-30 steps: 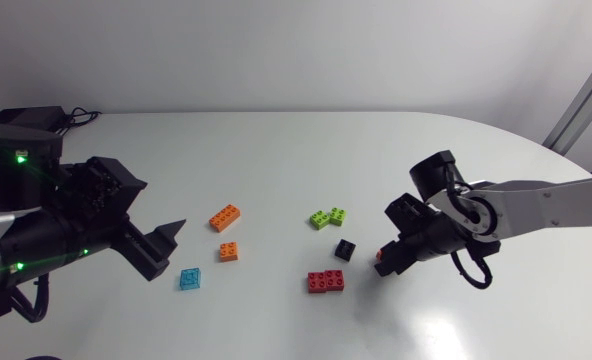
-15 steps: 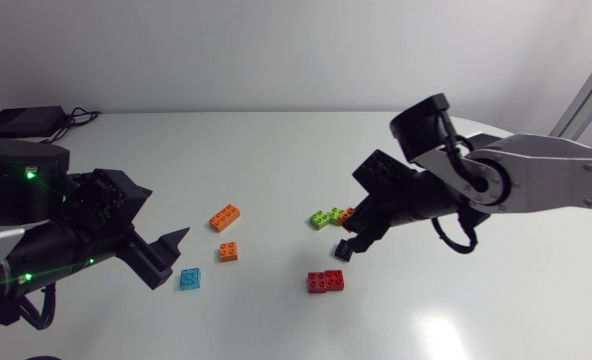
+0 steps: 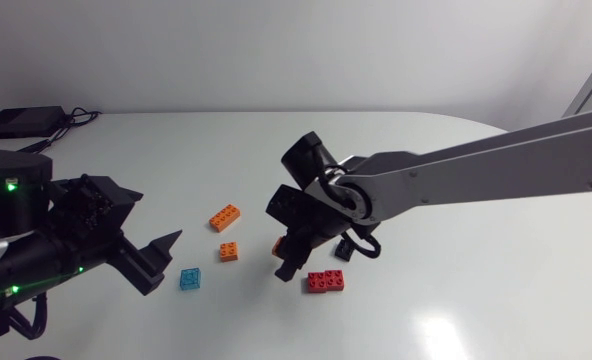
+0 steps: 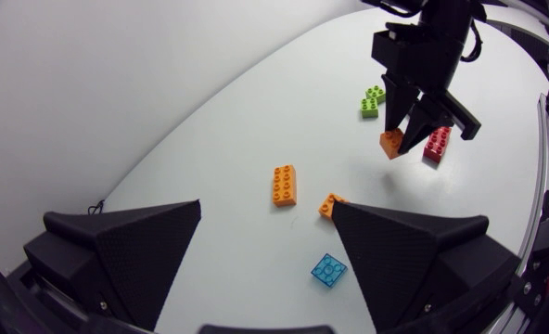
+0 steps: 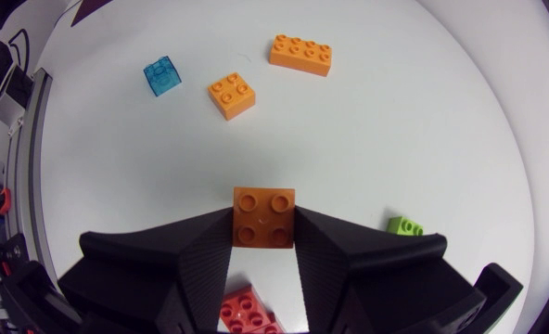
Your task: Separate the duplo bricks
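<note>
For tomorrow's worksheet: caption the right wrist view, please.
Right gripper shut on a small orange brick over the white table.

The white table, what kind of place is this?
Probably a robot lab: the left arm and right arm hang over a plain white table, and the right hand grips an orange brick.

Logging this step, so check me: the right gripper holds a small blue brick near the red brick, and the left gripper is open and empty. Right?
One slip: the right gripper holds a small orange brick, not blue; the right wrist view shows it. It is near the red brick, and the left gripper is open and empty.
</note>
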You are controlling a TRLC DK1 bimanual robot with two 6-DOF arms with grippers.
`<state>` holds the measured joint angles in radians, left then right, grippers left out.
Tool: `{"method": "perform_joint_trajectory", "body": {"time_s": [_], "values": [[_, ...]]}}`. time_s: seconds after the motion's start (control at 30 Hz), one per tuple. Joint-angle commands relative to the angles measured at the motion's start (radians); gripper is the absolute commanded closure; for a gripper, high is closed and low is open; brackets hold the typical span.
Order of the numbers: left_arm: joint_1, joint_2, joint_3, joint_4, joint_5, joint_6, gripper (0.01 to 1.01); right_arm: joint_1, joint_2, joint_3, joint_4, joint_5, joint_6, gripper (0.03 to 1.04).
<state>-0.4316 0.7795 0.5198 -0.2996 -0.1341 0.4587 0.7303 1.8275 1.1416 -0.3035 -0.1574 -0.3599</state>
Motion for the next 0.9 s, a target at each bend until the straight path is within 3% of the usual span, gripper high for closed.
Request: {"method": "perform_joint_trajectory", "body": {"time_s": [0.0,0.3,0.67,0.8,0.87], "values": [[0.007,-0.017,-0.035,-0.004,0.007,-0.009,0.043,0.015,0.064,0.049,0.018,-0.004,-0.021,0.77],[0.027,-0.023,-0.053,0.001,0.010,0.000,0.043,0.057,0.194,0.207,-0.005,-0.021,-0.027,0.76],[0.031,0.004,-0.043,0.019,0.018,0.011,0.043,0.057,0.260,0.299,-0.083,-0.018,-0.034,0.74],[0.031,0.012,-0.041,0.027,0.019,0.012,0.044,0.061,0.279,0.323,-0.114,-0.013,-0.044,0.58],[0.031,0.015,-0.043,0.028,0.021,0.012,0.043,0.066,0.286,0.334,-0.128,-0.008,-0.045,0.56]]}}
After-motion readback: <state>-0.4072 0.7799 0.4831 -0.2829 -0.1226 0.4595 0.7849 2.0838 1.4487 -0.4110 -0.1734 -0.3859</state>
